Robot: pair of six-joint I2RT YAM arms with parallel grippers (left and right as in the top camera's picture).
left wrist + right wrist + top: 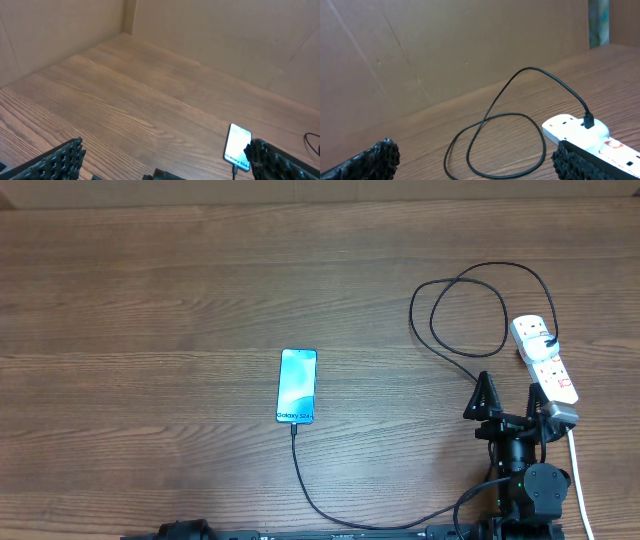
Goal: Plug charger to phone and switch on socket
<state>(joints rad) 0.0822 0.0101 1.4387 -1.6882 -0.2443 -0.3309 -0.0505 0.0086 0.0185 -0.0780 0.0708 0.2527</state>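
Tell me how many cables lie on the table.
2. The black charger loops from the socket to the phone; a white cord leaves the socket's near end. No others show.

In the overhead view, the near end of the socket (541,358) shows beside one finger of the right gripper (511,387). From that end its white cord (578,480) runs off the bottom edge. You can't read the socket's switches there; they're too small. Well left of the socket, the tip of the charger (295,448) at the phone (297,386) is too tiny to judge as seated. In the right wrist view, a finger (590,162) and the right edge cut off part of the socket. In the left wrist view, a finger (280,162) of the left gripper (165,143) covers the phone's corner.
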